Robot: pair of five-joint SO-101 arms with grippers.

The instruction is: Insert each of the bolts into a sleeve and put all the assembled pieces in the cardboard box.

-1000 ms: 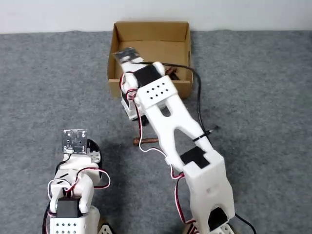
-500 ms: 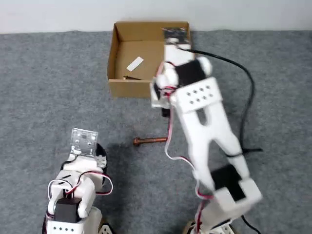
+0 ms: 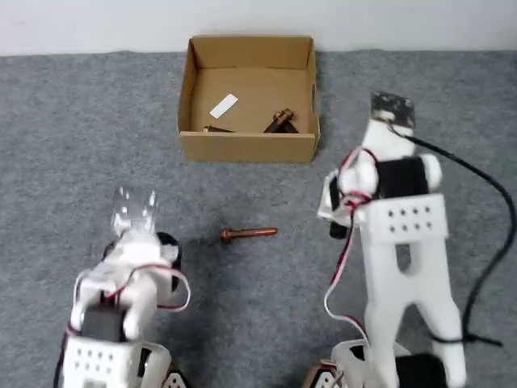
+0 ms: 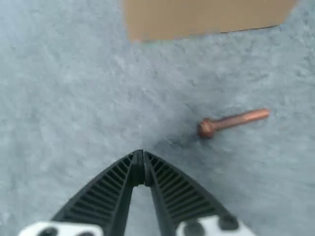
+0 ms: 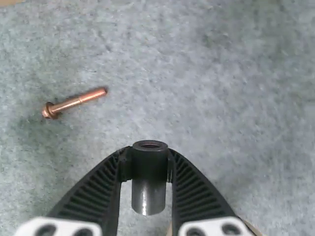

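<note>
Out on fuzzy grey mat (image 3: 73, 162), I see smooth copper bolt (image 3: 248, 234) lying flat. Right gripper (image 5: 149, 153) clenched on dark tubular sleeve (image 5: 148, 184); left gripper (image 4: 139, 160), ribbed jaws pressed together.

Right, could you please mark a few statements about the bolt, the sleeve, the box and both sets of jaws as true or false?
1. The copper-coloured metal bolt lies on the grey carpet, outside the brown cardboard box. True.
2. The right jaws are empty. False: they grip a dark cylindrical sleeve.
3. The left jaws are shut on nothing. True.
4. The box is empty. False: copper-coloured pieces and a white slip lie inside.
</note>
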